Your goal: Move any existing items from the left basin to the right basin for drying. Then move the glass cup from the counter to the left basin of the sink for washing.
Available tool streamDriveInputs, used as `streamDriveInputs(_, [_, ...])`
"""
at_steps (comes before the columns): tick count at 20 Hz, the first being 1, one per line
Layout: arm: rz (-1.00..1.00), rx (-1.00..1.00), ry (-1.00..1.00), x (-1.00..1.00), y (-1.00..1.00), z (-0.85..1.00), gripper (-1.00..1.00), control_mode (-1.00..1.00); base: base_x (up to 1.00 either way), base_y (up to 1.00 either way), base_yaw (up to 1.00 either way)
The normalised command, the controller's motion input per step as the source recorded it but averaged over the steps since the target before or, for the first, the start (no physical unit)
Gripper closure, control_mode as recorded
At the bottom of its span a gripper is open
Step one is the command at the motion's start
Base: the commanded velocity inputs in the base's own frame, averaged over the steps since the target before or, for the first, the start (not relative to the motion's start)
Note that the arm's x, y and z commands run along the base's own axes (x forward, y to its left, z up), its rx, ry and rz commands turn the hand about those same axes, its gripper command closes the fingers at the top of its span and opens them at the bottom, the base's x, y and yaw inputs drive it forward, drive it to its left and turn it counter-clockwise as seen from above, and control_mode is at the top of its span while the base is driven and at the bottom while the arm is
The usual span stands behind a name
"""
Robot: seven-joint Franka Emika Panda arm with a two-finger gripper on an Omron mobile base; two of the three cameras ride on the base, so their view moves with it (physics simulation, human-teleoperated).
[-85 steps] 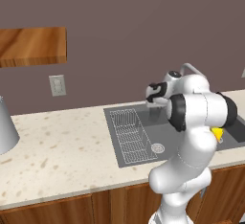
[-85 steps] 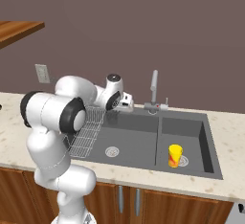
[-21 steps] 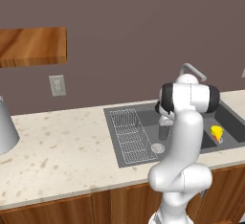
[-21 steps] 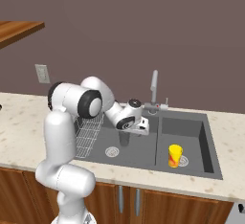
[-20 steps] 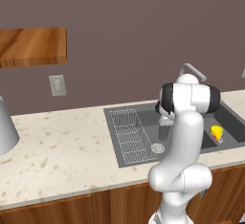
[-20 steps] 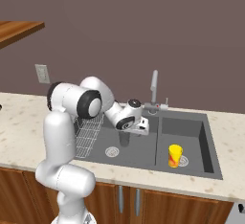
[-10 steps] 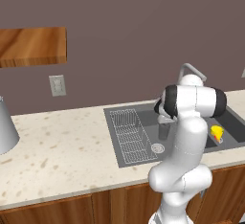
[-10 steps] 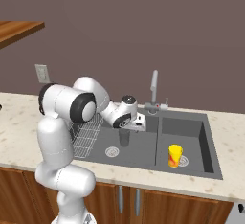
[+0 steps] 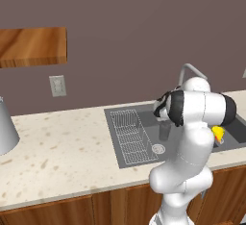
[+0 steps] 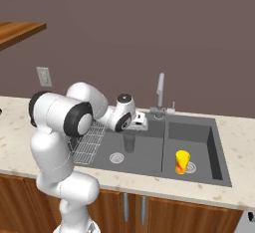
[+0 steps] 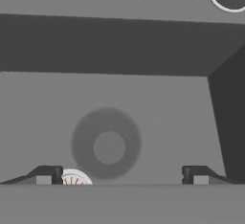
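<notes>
The glass cup (image 10: pixel 129 143) stands upright on the floor of the left basin (image 10: pixel 144 152), near the drain. My gripper (image 10: pixel 136 127) hangs open just above it, holding nothing. In the hand view the glass cup (image 11: pixel 106 143) shows from above as a grey ring between and beyond my spread fingertips (image 11: pixel 48 175). The yellow red-banded item (image 10: pixel 182 162) stands in the right basin (image 10: pixel 201 150), beside its drain. From the left base view the glass cup (image 9: pixel 165 131) shows beside my arm, and the yellow item (image 9: pixel 218 133) peeks out behind it.
A wire rack (image 10: pixel 87 140) lies at the left basin's left side, with the round drain (image 10: pixel 116 158) to the right of it. The curved faucet (image 10: pixel 160 90) rises behind the divider. A large grey cone-shaped object (image 9: pixel 5 128) stands far left on the counter (image 9: pixel 62 142).
My hand has risen a little off the glass cup, which stays standing in the left basin. The yellow item has not moved.
</notes>
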Motion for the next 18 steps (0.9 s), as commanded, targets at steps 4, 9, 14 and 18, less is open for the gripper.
streamDriveInputs(4, [0.0,-0.08,-0.04,-0.1,0.12,0.43,-1.0,-1.0,0.0,0.0,0.0])
streamDriveInputs(9, [0.0,-0.08,-0.05,-0.06,0.09,0.41,-1.0,-1.0,0.0,0.0,0.0])
streamDriveInputs(14, [0.0,-0.09,-0.06,-0.11,0.09,0.46,-1.0,-1.0,0.0,0.0,0.0])
streamDriveInputs(18, [0.0,-0.09,-0.06,-0.18,0.11,0.42,-1.0,-1.0,0.0,0.0,0.0])
